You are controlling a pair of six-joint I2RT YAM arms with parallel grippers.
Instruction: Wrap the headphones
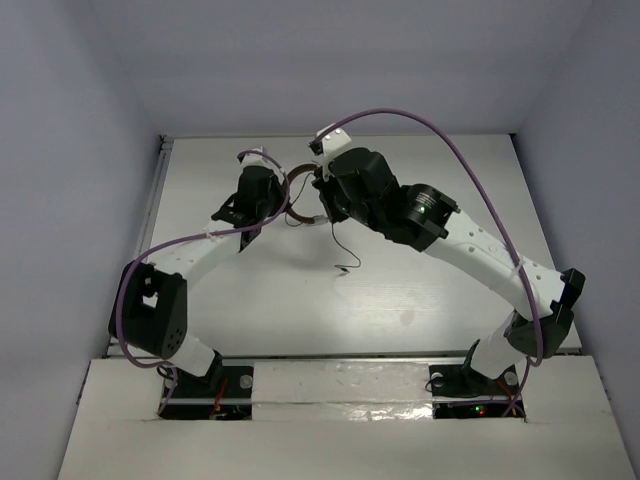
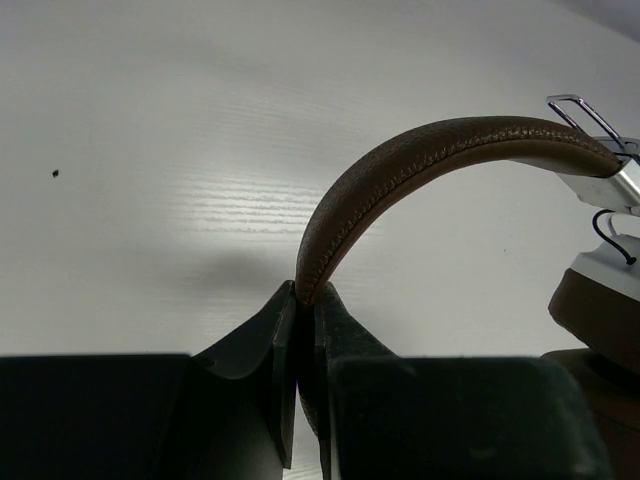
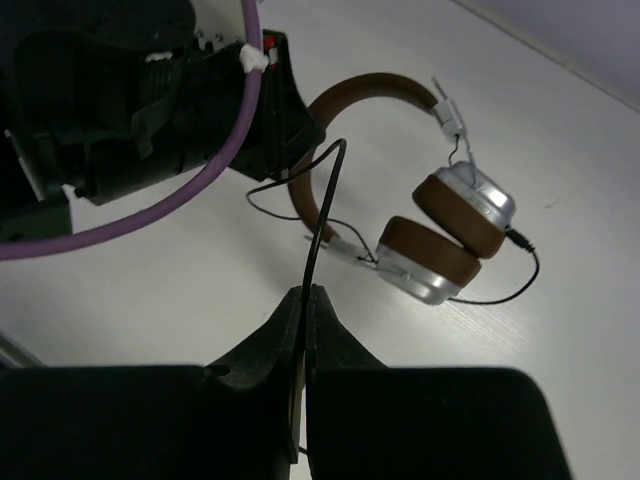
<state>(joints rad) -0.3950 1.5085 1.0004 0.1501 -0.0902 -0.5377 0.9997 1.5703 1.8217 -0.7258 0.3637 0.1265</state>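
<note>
Clamped the headphones (image 3: 440, 230) by the headband (image 2: 420, 160) with the left gripper (image 2: 305, 298), at the far middle of the table (image 1: 420, 300). Pinched the thin cord (image 3: 322, 200) tight in the right gripper (image 3: 303, 298), just beside them. Judged the wrapping barely begun: saw no turns around the band, with nearly all the winding left.

The white, faintly grained desk (image 1: 300, 310) had the headphones (image 3: 450, 225) toward its twelve o'clock side. Their thin dark cord (image 3: 323, 215) trailed toward the centre. A tiny dark speck (image 2: 55, 173) lay apart.
</note>
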